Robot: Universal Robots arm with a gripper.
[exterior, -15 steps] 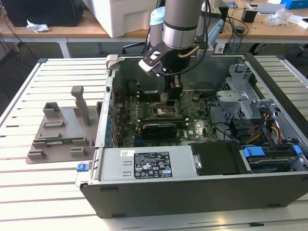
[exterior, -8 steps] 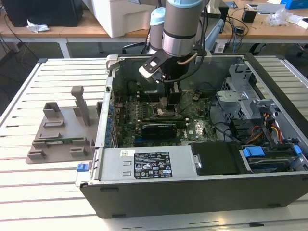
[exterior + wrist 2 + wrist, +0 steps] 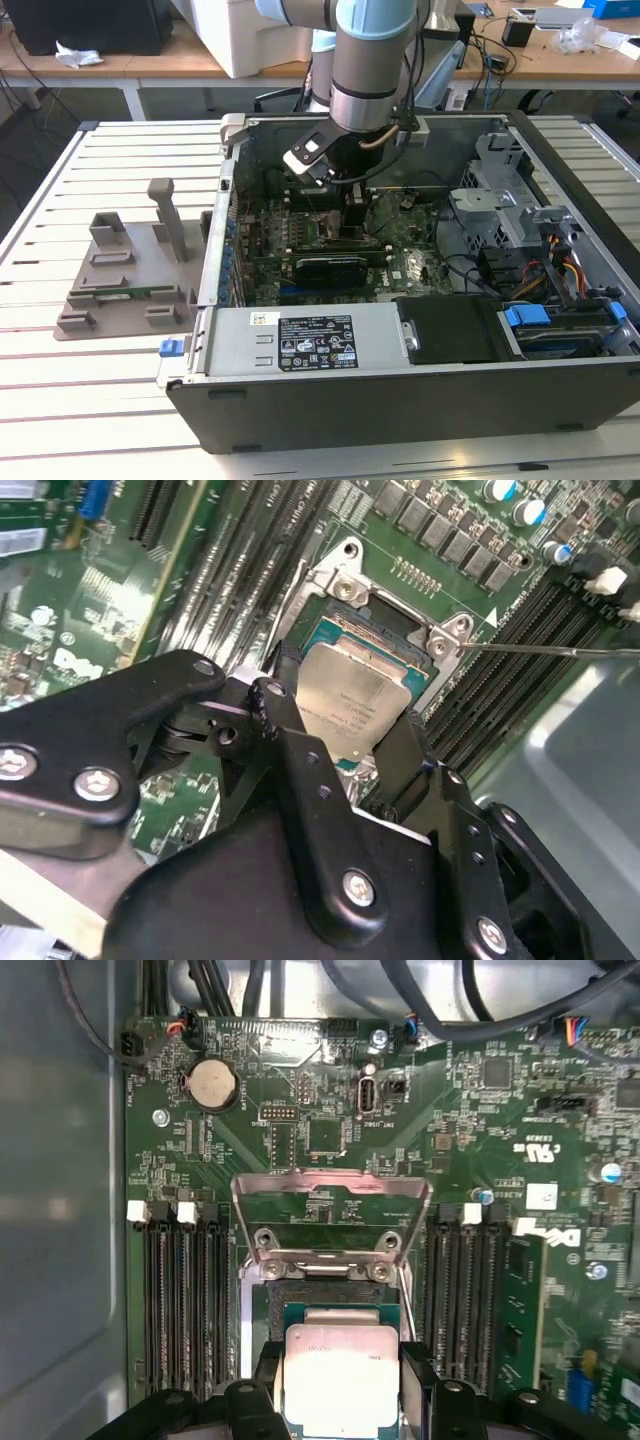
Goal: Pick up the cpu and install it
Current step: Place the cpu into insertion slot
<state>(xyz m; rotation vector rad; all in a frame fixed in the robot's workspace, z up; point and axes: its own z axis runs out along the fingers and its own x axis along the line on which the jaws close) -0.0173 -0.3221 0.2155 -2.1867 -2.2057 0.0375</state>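
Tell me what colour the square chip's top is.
The chip is shiny silver-grey; the second wrist view shows it best.

Reaching down into open case (image 3: 400,405) with hand (image 3: 355,215) low over motherboard (image 3: 412,262); grey fixture (image 3: 120,285) beside case, exterior view's left, on worktop (image 3: 90,420).

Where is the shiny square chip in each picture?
Exterior view: the gripper stands right over it, in the middle of the computer case.
Second wrist view: chip held in the gripper, above the socket.
First wrist view: chip in the gripper.
Shared landmark: the silver socket frame.
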